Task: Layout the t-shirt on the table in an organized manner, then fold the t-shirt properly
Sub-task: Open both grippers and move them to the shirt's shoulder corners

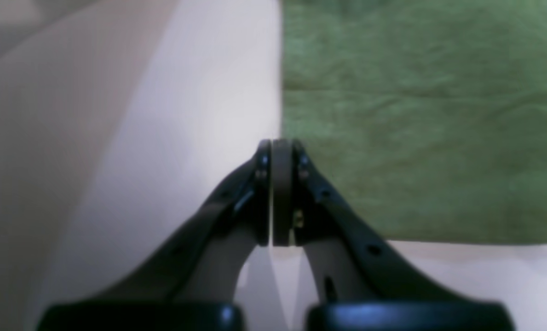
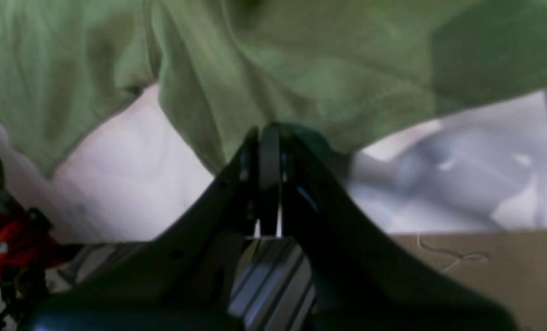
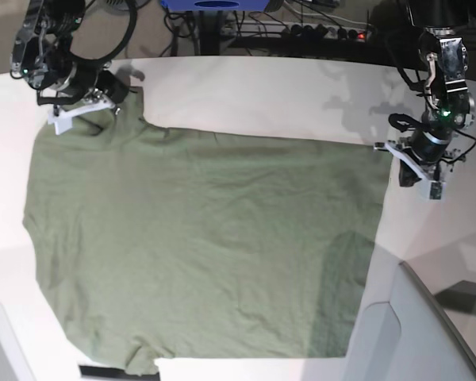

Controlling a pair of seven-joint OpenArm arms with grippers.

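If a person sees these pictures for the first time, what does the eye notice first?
First comes the olive-green t-shirt, spread nearly flat over most of the white table. Next come the two black arms at its far corners: the right gripper is shut on the cloth's edge, and the left gripper is shut on nothing near the opposite edge.

Cluttered strip behind the work surface, evenly lit.
A tangle of black cables (image 3: 222, 28) and a dark power strip with a red switch (image 3: 333, 32) lie beside a blue box-shaped object (image 3: 214, 5).
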